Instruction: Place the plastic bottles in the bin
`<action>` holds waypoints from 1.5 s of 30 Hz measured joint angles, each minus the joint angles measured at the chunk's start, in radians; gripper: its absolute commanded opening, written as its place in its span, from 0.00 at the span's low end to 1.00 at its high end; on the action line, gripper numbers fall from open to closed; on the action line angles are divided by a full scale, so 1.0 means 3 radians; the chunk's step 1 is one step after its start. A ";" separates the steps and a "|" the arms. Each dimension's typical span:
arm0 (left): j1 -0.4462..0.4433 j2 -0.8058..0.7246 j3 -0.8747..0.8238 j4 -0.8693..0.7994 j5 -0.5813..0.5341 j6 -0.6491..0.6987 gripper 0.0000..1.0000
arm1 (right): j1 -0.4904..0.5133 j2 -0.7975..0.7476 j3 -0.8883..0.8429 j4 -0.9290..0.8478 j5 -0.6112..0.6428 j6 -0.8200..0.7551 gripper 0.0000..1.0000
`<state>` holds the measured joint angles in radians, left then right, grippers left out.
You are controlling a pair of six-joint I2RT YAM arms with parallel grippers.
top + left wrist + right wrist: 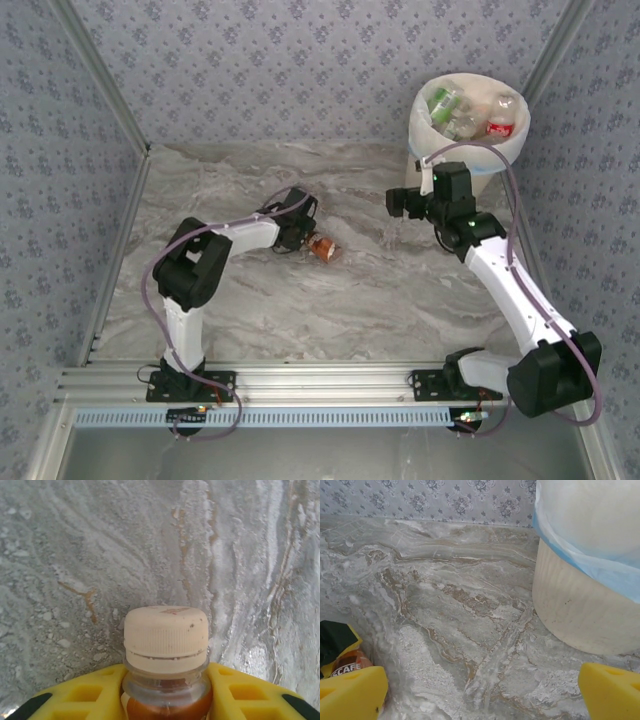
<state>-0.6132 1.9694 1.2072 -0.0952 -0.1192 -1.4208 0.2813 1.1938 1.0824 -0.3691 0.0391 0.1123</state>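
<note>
A small clear bottle (166, 645) with a cream cap and brown contents sits between my left gripper's (166, 692) yellow fingers (85, 695), which are closing on its neck. In the top view this bottle (323, 249) lies at mid-table at the tip of the left gripper (305, 236). It also shows as an orange-labelled bottle (345, 666) at the right wrist view's lower left. My right gripper (482, 695) is wide open over bare marble, beside the cream-white bin (580, 610). The bin (425, 130) stands at the far right with several bottles (500, 125) inside; the right gripper (401, 204) hovers just in front of it.
Patterned walls close in the marble table (260, 300) at the back and on both sides. An aluminium rail (320, 380) with both arm bases runs along the near edge. The bin's white bag with a pale blue band (580, 555) overhangs its rim.
</note>
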 measured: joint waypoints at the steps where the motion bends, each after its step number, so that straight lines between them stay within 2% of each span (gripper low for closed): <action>1: 0.0005 -0.0023 -0.0055 0.0088 0.0014 0.0076 0.33 | 0.0000 -0.0014 -0.0020 0.0000 -0.0006 0.0032 1.00; 7: 0.0081 -0.0122 -0.0197 0.0315 0.0074 0.0613 0.25 | 0.0010 -0.0053 -0.0235 0.0083 -0.0045 0.0347 1.00; 13: 0.0125 -0.0258 -0.0398 0.0533 0.0191 0.1006 0.19 | 0.0020 -0.0092 -0.0577 0.0301 -0.0123 0.0905 1.00; 21: 0.0125 -0.0603 -0.0463 0.0591 0.0586 0.1443 0.19 | 0.0275 -0.0140 -0.1183 0.0875 -0.0379 0.1572 1.00; 26: 0.0125 -0.0947 -0.0456 0.0650 0.0951 0.1672 0.19 | 0.0573 -0.0136 -0.1245 0.1261 -0.0594 0.1661 1.00; 30: 0.0125 -0.1114 -0.0343 0.0660 0.1158 0.1836 0.19 | 0.0758 -0.0069 -0.1218 0.1593 -0.0917 0.1639 1.00; 37: 0.0148 -0.1303 -0.0098 0.0727 0.1457 0.2031 0.19 | 0.1102 0.0228 -0.0811 0.1933 -0.1406 0.1488 1.00; 45: 0.0183 -0.1431 -0.0114 0.0904 0.1573 0.2064 0.19 | 0.1333 0.0411 -0.0544 0.1764 -0.0821 0.1338 1.00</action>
<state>-0.5583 1.5402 1.1728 0.1761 0.3527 -0.8017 0.6811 1.3170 0.9192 0.1600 -0.2073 0.5137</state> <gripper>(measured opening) 0.343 0.999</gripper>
